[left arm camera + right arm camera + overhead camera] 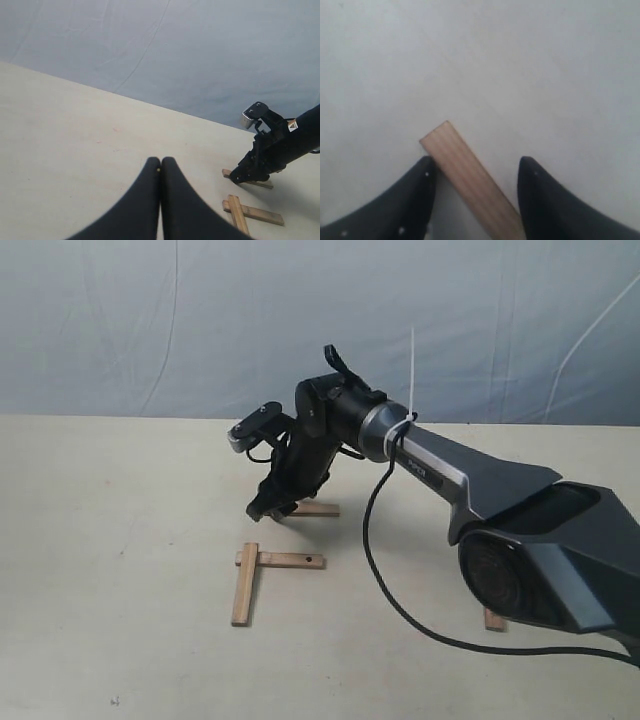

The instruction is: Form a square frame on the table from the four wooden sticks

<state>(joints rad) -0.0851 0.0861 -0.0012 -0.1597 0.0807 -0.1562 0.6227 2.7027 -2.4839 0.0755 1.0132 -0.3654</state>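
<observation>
The right gripper [476,162], fingers [415,200] spread wide and clamping nothing, straddles the far stick [322,509], whose long axis runs 9-to-3 o'clock in the exterior view.

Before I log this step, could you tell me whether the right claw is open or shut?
Open. The right claw shows its fingers apart, with a wooden stick between them and a gap beside it.

Mid bench [100,640]: first stick [243,588] runs near-far, its far end crossing the left end of second stick [292,560], which lies left-right; third stick [320,509] just behind them; right claw [272,512] over its left end, a finger each side; fourth stick [494,620] well right, partly under right arm [540,540]
</observation>
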